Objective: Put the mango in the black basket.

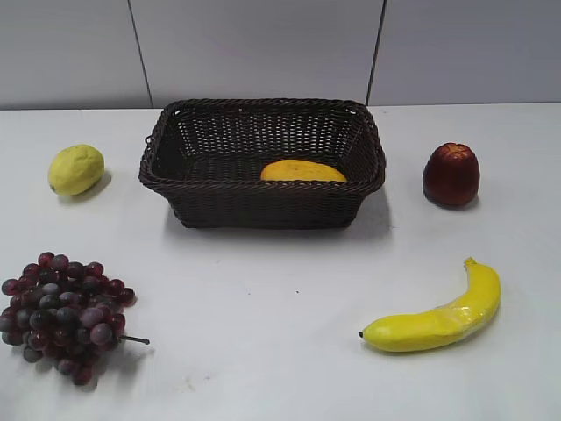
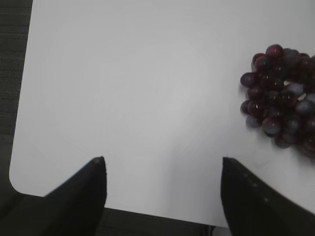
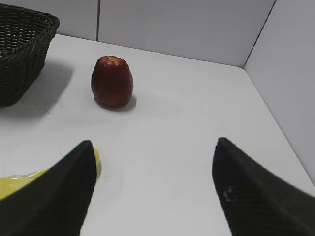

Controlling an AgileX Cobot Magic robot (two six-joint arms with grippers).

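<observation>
The orange-yellow mango [image 1: 302, 171] lies inside the black basket [image 1: 203, 188], toward its front right, partly hidden by the front wall. The basket stands at the table's back middle; a corner of it also shows in the right wrist view [image 3: 19, 59]. Neither gripper shows in the exterior view. My left gripper [image 2: 162, 160] is open and empty above bare table near the front left corner. My right gripper [image 3: 152, 142] is open and empty above bare table at the right side.
A lemon [image 1: 76, 168] lies left of the basket. Purple grapes [image 1: 63, 314] lie front left, also in the left wrist view [image 2: 283, 101]. A dark red apple [image 1: 450, 174], also in the right wrist view [image 3: 112, 81], stands right of the basket. A banana [image 1: 438, 320] lies front right, its end [image 3: 15, 182] behind my right gripper's left finger.
</observation>
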